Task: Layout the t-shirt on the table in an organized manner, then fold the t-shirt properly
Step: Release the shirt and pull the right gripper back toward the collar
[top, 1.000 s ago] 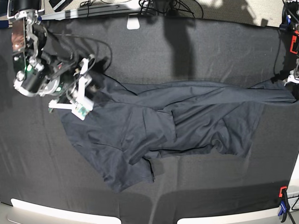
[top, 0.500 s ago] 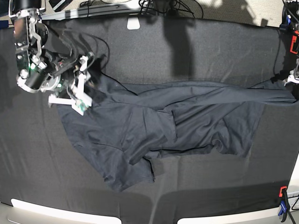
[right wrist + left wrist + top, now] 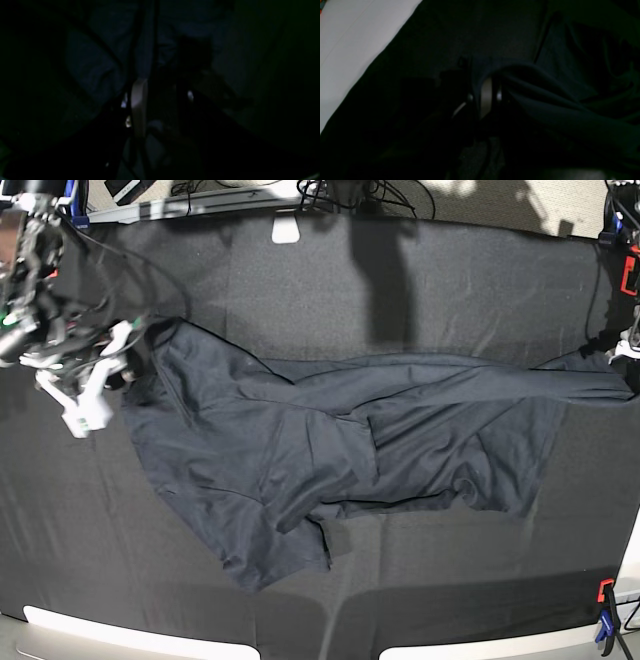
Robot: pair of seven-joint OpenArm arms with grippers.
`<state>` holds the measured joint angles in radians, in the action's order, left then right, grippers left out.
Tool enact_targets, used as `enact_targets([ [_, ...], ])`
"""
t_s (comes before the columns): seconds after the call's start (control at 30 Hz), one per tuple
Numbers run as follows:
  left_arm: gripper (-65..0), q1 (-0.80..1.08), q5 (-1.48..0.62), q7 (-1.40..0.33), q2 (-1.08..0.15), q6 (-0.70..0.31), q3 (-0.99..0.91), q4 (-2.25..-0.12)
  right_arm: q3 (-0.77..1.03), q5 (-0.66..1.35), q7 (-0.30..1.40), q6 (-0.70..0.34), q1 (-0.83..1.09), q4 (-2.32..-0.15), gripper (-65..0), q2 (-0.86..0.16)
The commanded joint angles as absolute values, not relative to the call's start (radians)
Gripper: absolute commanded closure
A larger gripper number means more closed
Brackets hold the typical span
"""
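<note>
The t-shirt [image 3: 340,460] lay crumpled across the bench [image 3: 420,290], long axis left to right, its far end pinched in the closed left claw [image 3: 622,352], its near edge just beside the right claw [image 3: 85,385], whose jaws looked parted and empty.

Right arm comes down the upper left of the base frame, wrist bent inward. Right end effector [image 3: 85,395] sits at the left edge, white fingers [image 3: 88,408] angled down-right; can't tell if the jaws hold anything. Left end effector [image 3: 627,350] is barely visible at the far right edge, jaws clamped together per wrist view [image 3: 485,93].
</note>
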<state>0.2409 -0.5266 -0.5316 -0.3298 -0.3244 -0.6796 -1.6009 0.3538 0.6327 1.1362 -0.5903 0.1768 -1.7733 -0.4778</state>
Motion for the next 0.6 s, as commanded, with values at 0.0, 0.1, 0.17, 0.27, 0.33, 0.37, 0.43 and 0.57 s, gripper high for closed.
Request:
enact_targets([
  [0.0, 0.0, 0.235, -0.539, -0.508, -0.349, -0.328, -0.685, -1.617, 0.366, 0.670, 1.126, -0.591, 0.171, -1.749, -19.2, -0.479],
  [0.1, 0.0, 0.235, -0.538, -0.508, -0.349, -0.328, -0.685, -1.617, 0.369, 0.775, 1.127, -0.598, 0.172, -1.664, -19.2, -0.455],
  [0.17, 0.0, 0.236, -0.538, -0.508, -0.349, -0.328, -0.685, -1.617, 0.369, 0.815, 1.127, -0.611, 0.172, -1.654, -19.2, -0.442],
  [0.27, 0.0, 0.235, -0.538, -0.508, -0.349, -0.328, -0.685, -1.617, 0.367, 0.858, 1.127, -0.614, 0.172, -1.655, -19.1, -0.440],
  [0.33, 0.0, 0.235, -0.538, -0.508, -0.349, -0.328, -0.685, -1.617, 0.367, 0.868, 1.127, -0.614, 0.172, -1.655, -19.1, -0.441],
  [0.37, 0.0, 0.235, -0.538, -0.508, -0.349, -0.328, -0.685, -1.616, 0.367, 0.868, 1.127, -0.614, 0.172, -1.655, -19.1, -0.440],
  [0.43, 0.0, 0.235, -0.538, -0.508, -0.349, -0.328, -0.685, -1.617, 0.367, 0.868, 1.127, -0.614, 0.172, -1.655, -19.1, -0.440],
  [0.57, 0.0, 0.235, -0.538, -0.508, -0.349, -0.328, -0.685, -1.617, 0.367, 0.868, 1.127, -0.613, 0.175, -1.655, -18.2, -0.440],
])
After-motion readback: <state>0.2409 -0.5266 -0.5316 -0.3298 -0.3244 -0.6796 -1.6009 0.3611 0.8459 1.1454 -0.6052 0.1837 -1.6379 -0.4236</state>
